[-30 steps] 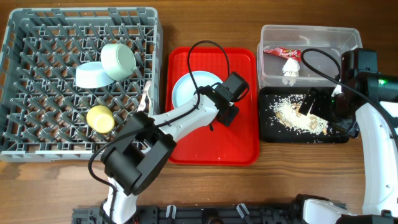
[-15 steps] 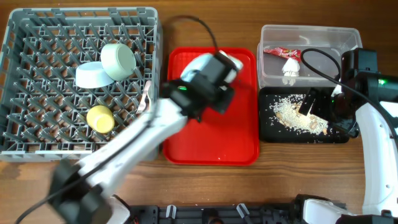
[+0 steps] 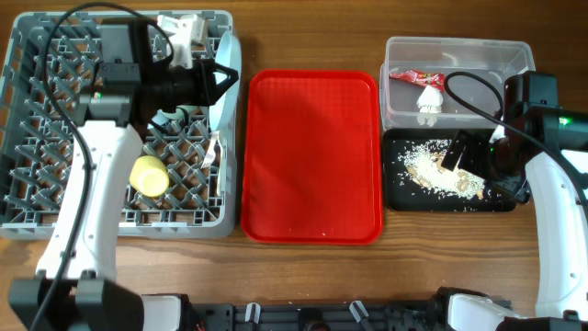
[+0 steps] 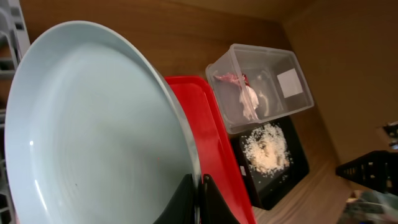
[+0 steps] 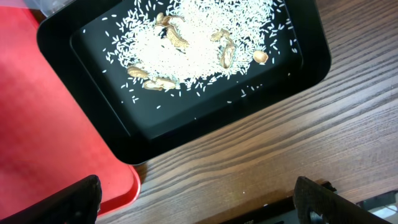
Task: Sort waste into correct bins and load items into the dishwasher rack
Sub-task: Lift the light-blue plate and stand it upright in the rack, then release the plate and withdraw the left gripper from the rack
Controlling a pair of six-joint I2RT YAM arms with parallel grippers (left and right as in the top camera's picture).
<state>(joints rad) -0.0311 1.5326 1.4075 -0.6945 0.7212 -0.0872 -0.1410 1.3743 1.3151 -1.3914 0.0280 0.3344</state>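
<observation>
2 left fingers (image 4: 184, 200) pinch the plate (image 4: 93, 137) rim at the rack (image 3: 55, 202); right fingers (image 5: 69, 200) gape empty above the black tray (image 5: 261, 93).

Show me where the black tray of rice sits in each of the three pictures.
Overhead: the black tray is at the right, just below the clear tub and right of the red tray.
Left wrist: the black tray is lower right, beside the red tray.
Right wrist: the black tray fills the upper middle, with the red tray at left.
Shared landmark: the red tray, always alongside it.
</observation>
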